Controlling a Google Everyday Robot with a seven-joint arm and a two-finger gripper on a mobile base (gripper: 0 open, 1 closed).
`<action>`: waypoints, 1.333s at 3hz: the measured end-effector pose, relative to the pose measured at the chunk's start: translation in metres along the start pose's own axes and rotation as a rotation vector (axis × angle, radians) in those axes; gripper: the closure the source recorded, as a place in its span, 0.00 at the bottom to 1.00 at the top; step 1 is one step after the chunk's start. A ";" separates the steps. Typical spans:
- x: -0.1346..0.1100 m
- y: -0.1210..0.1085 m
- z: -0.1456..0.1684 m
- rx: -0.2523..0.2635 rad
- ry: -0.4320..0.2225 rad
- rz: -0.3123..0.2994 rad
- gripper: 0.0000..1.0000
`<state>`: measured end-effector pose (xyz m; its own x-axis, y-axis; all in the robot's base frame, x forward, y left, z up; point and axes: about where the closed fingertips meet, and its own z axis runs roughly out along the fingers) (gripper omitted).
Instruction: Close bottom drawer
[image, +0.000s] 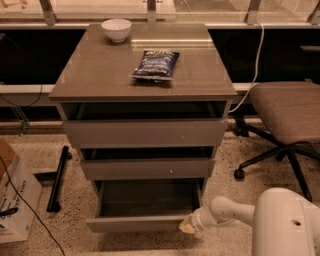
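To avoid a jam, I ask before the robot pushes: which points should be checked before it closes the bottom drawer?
1. Bottom drawer is pulled out and needs pushing: ok.
2. Nothing visible lies inside it: ok.
3. Claw is at the right end of its front: ok.
4. Claw touches the drawer: cannot tell.
5. Push point is centred: not ok, it is near the right corner.
6. Chair stands apart from the drawer: ok.

Clad in smooth white plastic, bulky and rounded along the arm (286, 220) by the lower right corner, narrowing into a ringed white wrist (216, 215). Tipped with a small cream-yellow gripper (189, 226), low down, right of centre, at the arm's far end.
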<state>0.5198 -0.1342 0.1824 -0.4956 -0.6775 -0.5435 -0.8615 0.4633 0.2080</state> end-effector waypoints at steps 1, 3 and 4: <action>-0.010 -0.012 0.004 0.030 -0.015 -0.025 1.00; -0.033 -0.045 0.007 0.079 -0.058 -0.059 1.00; -0.037 -0.059 0.015 0.138 -0.067 -0.089 1.00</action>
<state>0.5907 -0.1283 0.1784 -0.4055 -0.6817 -0.6090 -0.8760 0.4802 0.0458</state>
